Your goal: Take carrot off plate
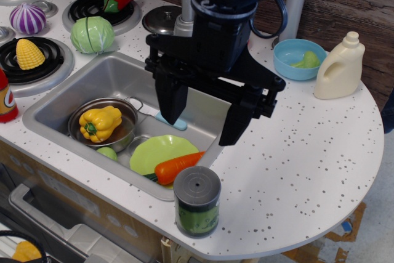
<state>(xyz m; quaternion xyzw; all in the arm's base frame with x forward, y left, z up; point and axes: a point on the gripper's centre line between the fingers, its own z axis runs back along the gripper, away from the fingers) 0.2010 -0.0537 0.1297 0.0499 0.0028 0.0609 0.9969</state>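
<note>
The orange carrot (177, 167) lies on the right part of the lime-green plate (155, 151), which sits in the sink's front right corner. The carrot's dark green stub points left and its tip reaches the sink's right rim. My black gripper (204, 126) hangs open above the sink, just behind and above the plate and carrot. Its left finger is over the sink's middle and its right finger is over the sink's right rim. It holds nothing.
A metal pot (104, 125) with a yellow pepper (100, 122) sits in the sink (74, 93) left of the plate. A grey-lidded can (197, 201) stands on the counter right in front of the carrot. A light blue bowl (297, 58) and cream bottle (340, 67) stand at back right.
</note>
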